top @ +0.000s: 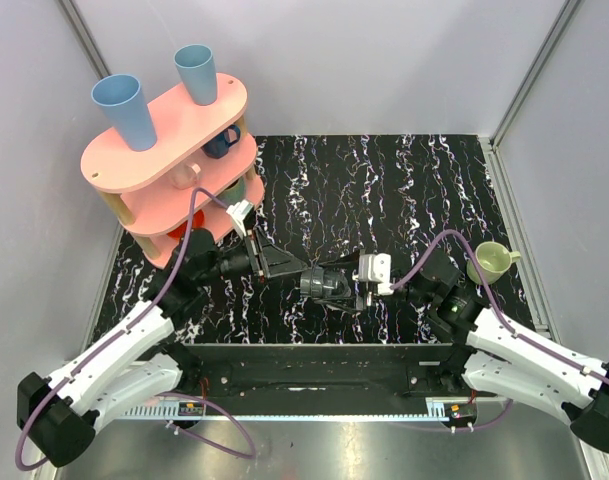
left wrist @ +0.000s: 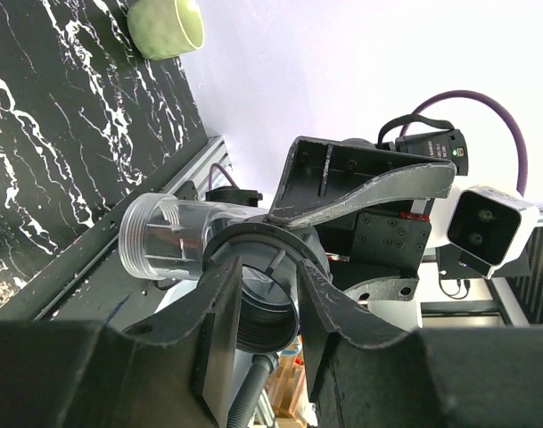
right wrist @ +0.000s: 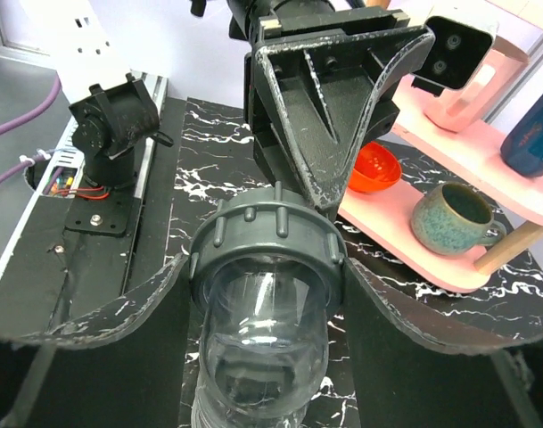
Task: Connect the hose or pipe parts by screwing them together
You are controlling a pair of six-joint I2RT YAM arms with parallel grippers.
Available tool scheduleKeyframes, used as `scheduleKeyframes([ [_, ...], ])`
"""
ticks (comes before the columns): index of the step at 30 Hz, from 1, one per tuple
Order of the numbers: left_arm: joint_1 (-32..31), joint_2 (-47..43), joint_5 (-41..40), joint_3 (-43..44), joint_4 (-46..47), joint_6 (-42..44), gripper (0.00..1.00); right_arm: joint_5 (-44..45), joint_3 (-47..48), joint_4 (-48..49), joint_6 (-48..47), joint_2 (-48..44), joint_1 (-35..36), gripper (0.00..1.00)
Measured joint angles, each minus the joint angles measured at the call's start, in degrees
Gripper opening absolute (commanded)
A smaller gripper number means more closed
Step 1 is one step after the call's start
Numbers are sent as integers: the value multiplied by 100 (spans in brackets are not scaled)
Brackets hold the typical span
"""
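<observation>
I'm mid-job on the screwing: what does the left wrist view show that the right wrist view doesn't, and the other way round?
Left wrist only: the green cup on the table, and the open mouth of the grey nut. Right wrist only: the pink shelf with an orange bowl and a mug on it, and the nut's ribbed outside. Both: the nut sitting on the clear pipe.

table: black marble-pattern top (top: pixel 384 190) | far left: pink three-tier rack (top: pixel 174 125) | rack top: two blue cups (top: pixel 124 110) (top: pixel 196 72) | middle tier: dark blue mug (top: pixel 222 142) | lower tier: red bowl (right wrist: pixel 374 168), grey-teal mug (right wrist: pixel 454 218) | right: green mug (top: pixel 490 262) on table
</observation>
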Motion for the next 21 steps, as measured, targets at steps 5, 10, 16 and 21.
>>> scheduleKeyframes([
  [5,31,0,9,-468,732,-280,18,63,7,7,214,85,7,0],
  [10,105,-11,-7,-763,1224,-433,0,162,28,66,529,170,7,0],
  [16,142,-354,-133,-778,1681,87,0,101,297,494,1421,404,31,0],
  [21,155,-579,-240,-833,2262,308,0,50,337,1266,2131,597,31,0],
])
